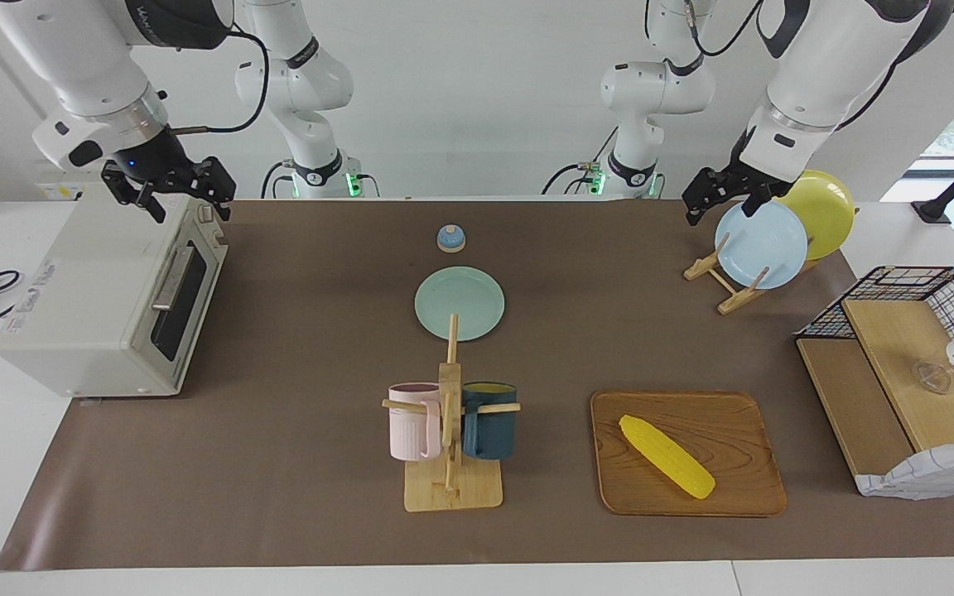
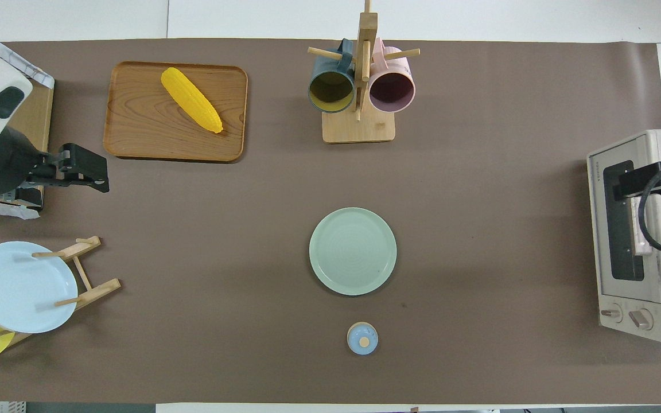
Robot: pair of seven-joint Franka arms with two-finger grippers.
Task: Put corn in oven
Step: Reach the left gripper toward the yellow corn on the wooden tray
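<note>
**Both grippers raised, corn on the tray, oven door shut**

The right gripper (image 1: 169,189) is held in the air over the top of the oven (image 1: 104,298), above the edge where the door begins; its fingers are seen spread apart with nothing between them. In the overhead view the same gripper (image 2: 629,184) is seen over the dark glass of the door. The oven is placed at the right arm's end of the table, and its door, with the metal bar handle (image 1: 171,277), is closed. Two knobs (image 2: 626,316) are seen on the oven front beside the door.

The left gripper (image 1: 713,194) is held above the plate rack (image 1: 725,277), just by the upper rim of the pale blue plate (image 1: 761,244); its fingers are apart. A yellow plate (image 1: 825,211) is stood in the same rack next to the blue one.

The corn (image 1: 666,456) is laid diagonally on the wooden tray (image 1: 734,422), well apart from the oven and toward the left arm's end of the table. The corn is touched by neither gripper.

Between the tray and the oven, a mug stand (image 1: 450,430) is set with a pink mug (image 1: 413,422) and a dark blue mug (image 1: 489,422) hung on its pegs. Nearer to the robots than the stand, a green plate (image 1: 460,303) is laid flat, and a small blue bell (image 1: 451,238) is placed nearer to the robots again. A wire basket (image 1: 899,285) with wooden shelves is stood beside the tray at the table's end.
</note>
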